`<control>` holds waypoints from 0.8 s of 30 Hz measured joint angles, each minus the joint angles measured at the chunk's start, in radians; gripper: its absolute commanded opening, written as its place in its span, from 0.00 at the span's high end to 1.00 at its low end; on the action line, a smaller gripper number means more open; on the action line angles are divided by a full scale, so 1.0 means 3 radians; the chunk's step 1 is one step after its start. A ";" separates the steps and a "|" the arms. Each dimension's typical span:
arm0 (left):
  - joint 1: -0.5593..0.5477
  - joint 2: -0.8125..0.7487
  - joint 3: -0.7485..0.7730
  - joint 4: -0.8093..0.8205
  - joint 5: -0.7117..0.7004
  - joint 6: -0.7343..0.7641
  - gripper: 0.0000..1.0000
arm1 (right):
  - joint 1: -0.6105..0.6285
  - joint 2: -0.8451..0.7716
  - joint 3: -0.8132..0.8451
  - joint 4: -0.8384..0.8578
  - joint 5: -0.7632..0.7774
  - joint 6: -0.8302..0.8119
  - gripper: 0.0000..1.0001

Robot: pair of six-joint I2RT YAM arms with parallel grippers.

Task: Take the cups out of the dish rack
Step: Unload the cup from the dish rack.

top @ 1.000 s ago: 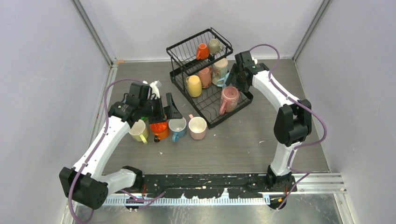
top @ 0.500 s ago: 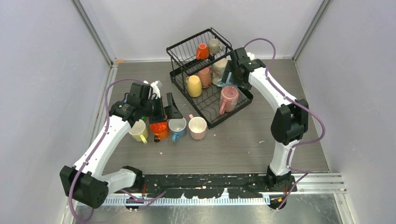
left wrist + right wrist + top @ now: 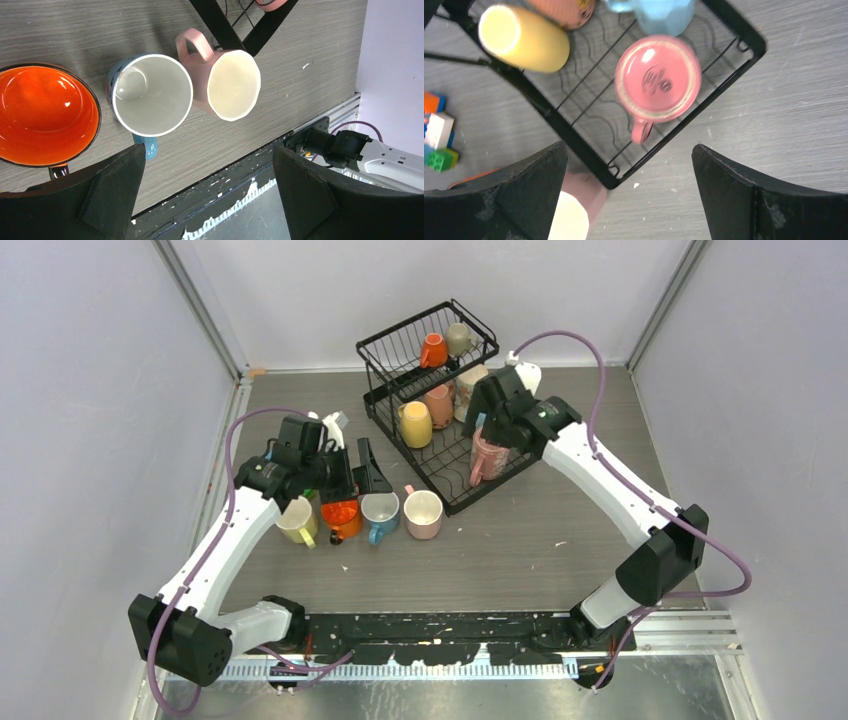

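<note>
The black wire dish rack point(image 3: 405, 323) stands at the back middle of the table. Its upper basket holds an orange cup point(image 3: 433, 350) and a grey cup point(image 3: 459, 338). On the lower tray are a yellow cup point(image 3: 415, 424), a salmon cup point(image 3: 439, 405) and an upside-down pink cup point(image 3: 490, 455) point(image 3: 658, 80). My right gripper point(image 3: 490, 412) point(image 3: 629, 160) hangs open over the pink cup, holding nothing. Yellow point(image 3: 297, 520), orange point(image 3: 342, 518), blue point(image 3: 380, 513) and pink point(image 3: 423, 513) cups stand upright on the table. Over them my left gripper point(image 3: 352, 480) point(image 3: 207, 165) is open and empty.
Small coloured blocks point(image 3: 436, 132) lie on the table left of the rack. In the right wrist view the rack's near corner bar point(image 3: 579, 145) lies close to the pink cup on the table point(image 3: 574, 210). Side walls close in the table.
The right arm has risen higher above the lower tray, and its jaws have opened wide. The left arm has not moved.
</note>
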 measured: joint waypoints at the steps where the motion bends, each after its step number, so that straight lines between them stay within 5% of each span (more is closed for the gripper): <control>1: 0.0000 0.0000 0.0000 0.0000 0.0000 0.0000 0.00 | 0.0070 -0.0027 -0.0039 0.0003 0.0013 0.0033 0.02; 24: 0.0000 -0.0001 0.0000 0.0000 -0.0001 -0.0001 0.00 | 0.0429 0.0649 -0.0534 0.0526 0.0216 0.0497 0.26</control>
